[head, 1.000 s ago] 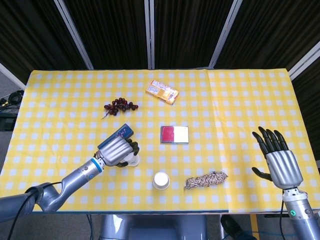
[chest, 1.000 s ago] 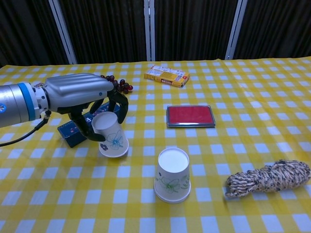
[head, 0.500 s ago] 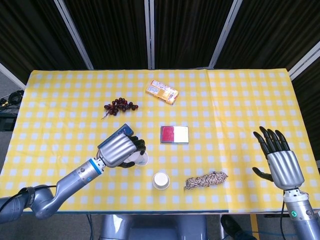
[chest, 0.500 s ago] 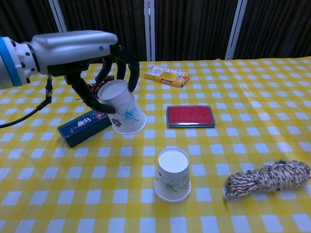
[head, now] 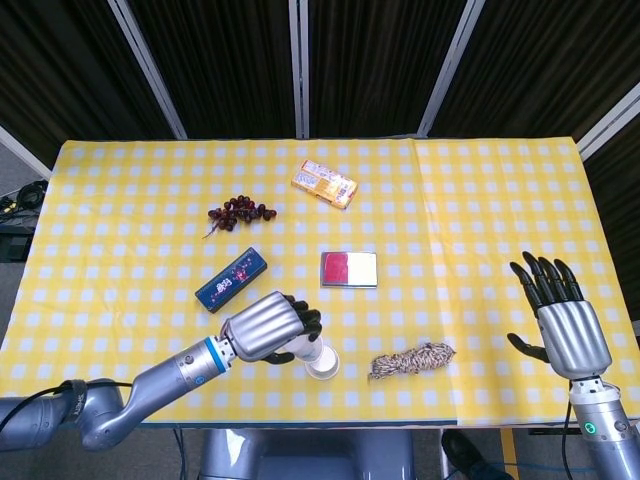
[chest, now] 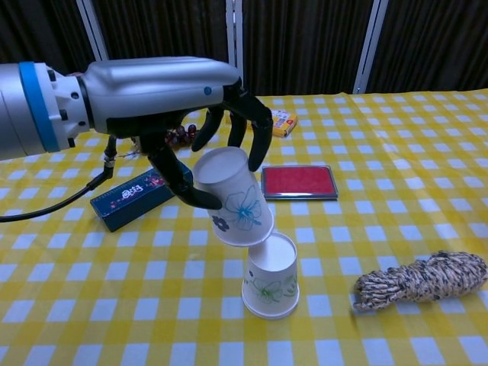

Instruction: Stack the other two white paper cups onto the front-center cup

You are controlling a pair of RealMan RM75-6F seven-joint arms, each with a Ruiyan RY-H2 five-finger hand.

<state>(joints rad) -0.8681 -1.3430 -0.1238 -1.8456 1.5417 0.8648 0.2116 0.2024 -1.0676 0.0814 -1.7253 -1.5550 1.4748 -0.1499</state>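
1. Table under yellow-and-white checked cloth [head: 120, 200]: the work surface; everything below sits on or above it.

2. My left hand [head: 268, 328], silver-backed with black fingers: I have it wrapped round the carried cup, thumb on one side and fingers on the other. It hangs above the table's front centre, at about 10 o'clock of the target cup.

3. My right hand [head: 562, 322]: fingers spread wide, holding nothing, parked well apart at the table's 4 o'clock edge.

4. Carried white paper cup with blue flower print [chest: 232, 198]: upside down and tilted, its rim leaning just over the top of the target. Not yet seated. Interior hidden; I cannot tell whether it holds anything.

5. Front-centre white paper cup with green print [chest: 270, 278]: the stack base, inverted, closed bottom facing up, standing at 6 o'clock on the table. Nothing rests on it.

6. Step in hand, as I judge it: first cup being brought over the base. Next move calls for levelling the carried cup, centring its mouth over the base's top, lowering until it sleeves on, then opening the fingers.

7. A third white cup: I see none in either view, so I cannot say where the second one to stack is.

8. Non-task: coiled speckled rope [chest: 421, 280] at 3 o'clock of the base cup; red flat tin [chest: 298, 181] at its 12 o'clock.
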